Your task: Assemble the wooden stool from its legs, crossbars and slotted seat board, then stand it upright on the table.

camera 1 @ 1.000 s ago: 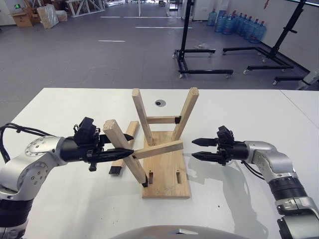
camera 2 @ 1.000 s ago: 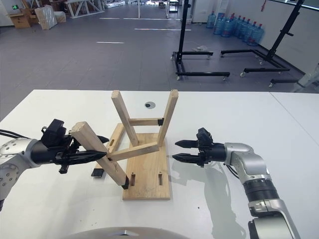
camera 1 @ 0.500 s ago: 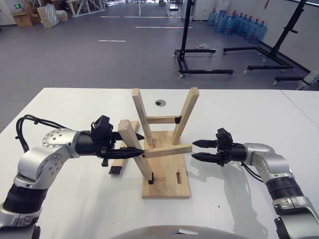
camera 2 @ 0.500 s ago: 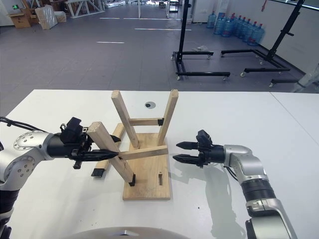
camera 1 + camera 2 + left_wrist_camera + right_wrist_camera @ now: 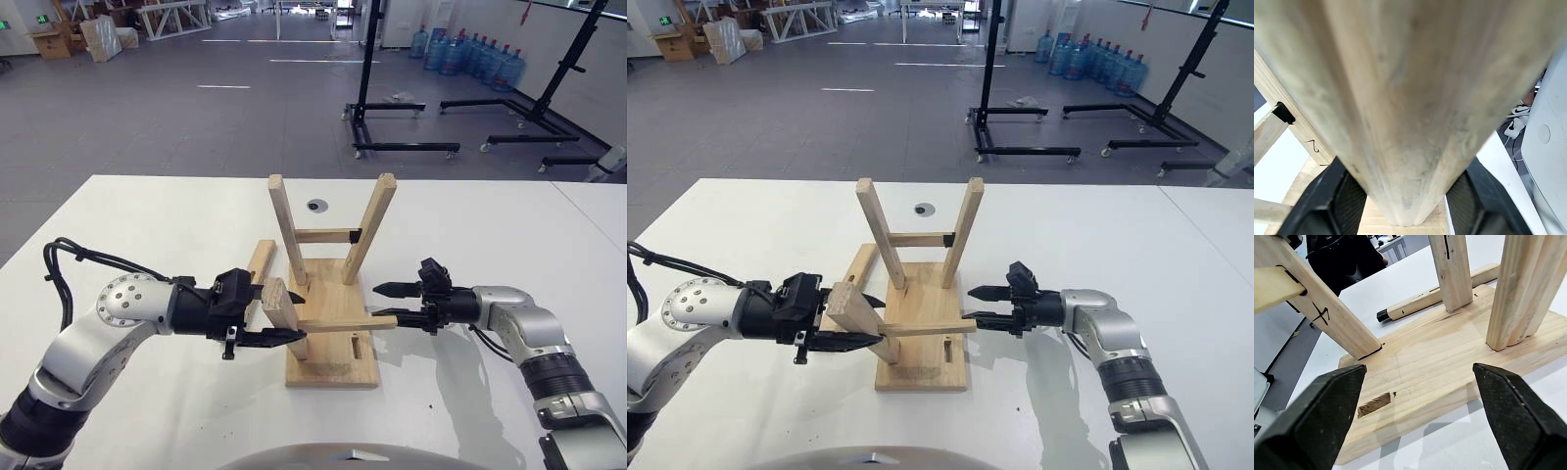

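The slotted seat board (image 5: pixel 338 368) lies flat on the white table. Two legs (image 5: pixel 367 227) stand in its far end, joined by a crossbar (image 5: pixel 323 235). My left gripper (image 5: pixel 279 318) is shut on a third leg (image 5: pixel 281 305), which leans with its foot (image 5: pixel 1369 350) at the board's near left slot. A crossbar (image 5: pixel 345 323) sticks out of this leg towards the right. My right gripper (image 5: pixel 392 305) is open at that crossbar's free end, both fingers lower than it and behind it. An empty slot (image 5: pixel 1374 402) shows near the board's front. A fourth leg (image 5: pixel 259 260) lies on the table left of the board.
A round hole (image 5: pixel 315 206) sits in the table behind the stool. A second white table (image 5: pixel 598 201) adjoins on the right. Black wheeled stands (image 5: pixel 402 98) and water bottles are on the floor far behind. Bare table lies on both sides of the board.
My left gripper has carried the leg with its crossbar to the right and down onto the board's near left corner. My right gripper has barely moved.
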`<move>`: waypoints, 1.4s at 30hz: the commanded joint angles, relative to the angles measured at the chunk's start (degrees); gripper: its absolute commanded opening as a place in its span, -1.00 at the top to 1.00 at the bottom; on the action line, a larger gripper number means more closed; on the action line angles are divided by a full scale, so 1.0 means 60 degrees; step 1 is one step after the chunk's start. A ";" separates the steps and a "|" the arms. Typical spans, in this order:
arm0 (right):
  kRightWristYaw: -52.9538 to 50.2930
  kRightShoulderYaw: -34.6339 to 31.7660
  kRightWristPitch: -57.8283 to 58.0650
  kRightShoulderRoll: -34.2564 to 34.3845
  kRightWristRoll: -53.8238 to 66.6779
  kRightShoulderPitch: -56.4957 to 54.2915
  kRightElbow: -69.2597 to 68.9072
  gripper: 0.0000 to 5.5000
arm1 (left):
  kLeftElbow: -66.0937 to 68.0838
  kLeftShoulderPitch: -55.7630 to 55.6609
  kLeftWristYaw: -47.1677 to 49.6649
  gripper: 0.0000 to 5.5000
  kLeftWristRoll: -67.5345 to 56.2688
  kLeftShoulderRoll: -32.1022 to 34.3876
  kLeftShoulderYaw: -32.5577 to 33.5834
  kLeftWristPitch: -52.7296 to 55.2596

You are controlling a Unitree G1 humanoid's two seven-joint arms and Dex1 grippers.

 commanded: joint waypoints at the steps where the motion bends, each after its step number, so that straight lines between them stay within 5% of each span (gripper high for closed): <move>1: -0.0017 -0.0050 0.0091 -0.0163 -0.0031 0.0003 -0.0057 -0.46 | 0.0092 0.1002 0.0111 0.03 0.0554 0.0532 -0.0645 0.0818; 13: -0.0461 -0.0080 -0.0047 0.0079 -0.0066 0.0081 0.0014 -0.46 | 0.0353 0.2422 0.1212 -0.58 0.0940 0.0648 0.1310 0.0802; 17: -0.0752 -0.0165 -0.0172 0.0213 -0.0054 0.0406 -0.0086 -0.46 | 0.0882 0.3480 0.2522 -0.58 0.1503 -0.0068 0.1793 0.0835; 23: -0.1262 -0.0499 -0.0251 0.0246 0.0049 0.1084 -0.0594 -0.46 | 0.0403 0.3335 0.6482 -0.58 0.1930 -0.3471 0.1236 0.1960; 26: -0.1485 -0.0653 -0.0233 0.0300 0.0126 0.1463 -0.0875 -0.46 | 0.0171 0.3296 0.7608 -0.58 0.2352 -0.4190 0.1027 0.2555; 37: -0.1944 -0.0582 -0.0383 0.0826 0.0114 0.1645 -0.1031 -0.46 | 0.1581 0.2759 0.8005 -0.58 0.3660 -0.4239 0.0228 0.3156; 42: -0.1944 -0.0585 -0.0310 0.0843 0.0184 0.1785 -0.1226 -0.46 | 0.2101 0.3006 0.7787 -0.28 0.3681 -0.4374 0.0310 0.2731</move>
